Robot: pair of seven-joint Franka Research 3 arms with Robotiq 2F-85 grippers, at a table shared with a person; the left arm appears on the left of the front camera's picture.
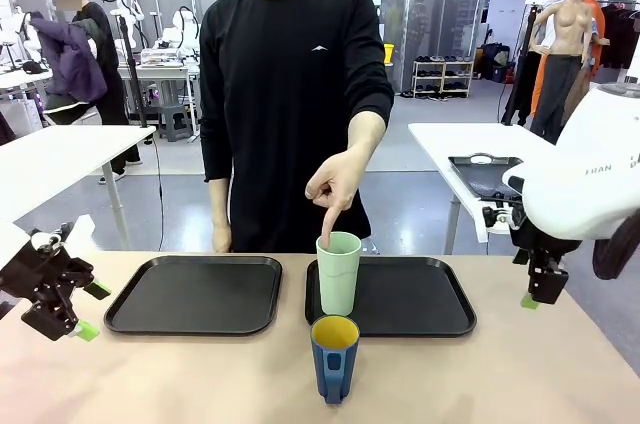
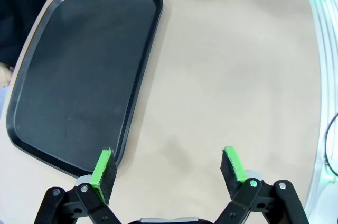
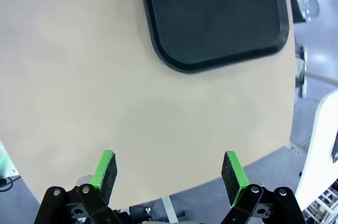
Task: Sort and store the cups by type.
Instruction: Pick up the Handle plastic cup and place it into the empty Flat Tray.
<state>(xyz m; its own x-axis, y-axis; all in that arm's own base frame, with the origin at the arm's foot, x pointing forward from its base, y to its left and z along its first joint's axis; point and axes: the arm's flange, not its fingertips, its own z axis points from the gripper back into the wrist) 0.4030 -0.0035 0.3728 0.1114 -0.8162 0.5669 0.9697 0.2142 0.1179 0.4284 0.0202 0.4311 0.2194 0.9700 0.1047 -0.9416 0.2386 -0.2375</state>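
At mid-table the mint tumbler (image 1: 338,274) stood upright on the right tray's (image 1: 420,306) left edge, the blue mug (image 1: 334,356) just nearside, both between the wide-open, empty left gripper (image 1: 92,310) and right gripper (image 1: 535,296), the right seemingly nearer.

Tumbler (image 1: 338,272): pale mint green, plain. Mug (image 1: 334,359): dk blue outside, yellow inside. Left tray (image 1: 197,294) & right tray (image 1: 400,296): plain black, rims incl. Table (image 1: 200,384): plain light tan. My left gripper (image 2: 169,168) & right gripper (image 3: 170,168): black w/ bright green pads (image 2: 101,167). My right arm (image 1: 590,174): white, dk lettering. Person's shirt (image 1: 290,94): black, small white mark on chest. Floor (image 1: 420,204): grey.
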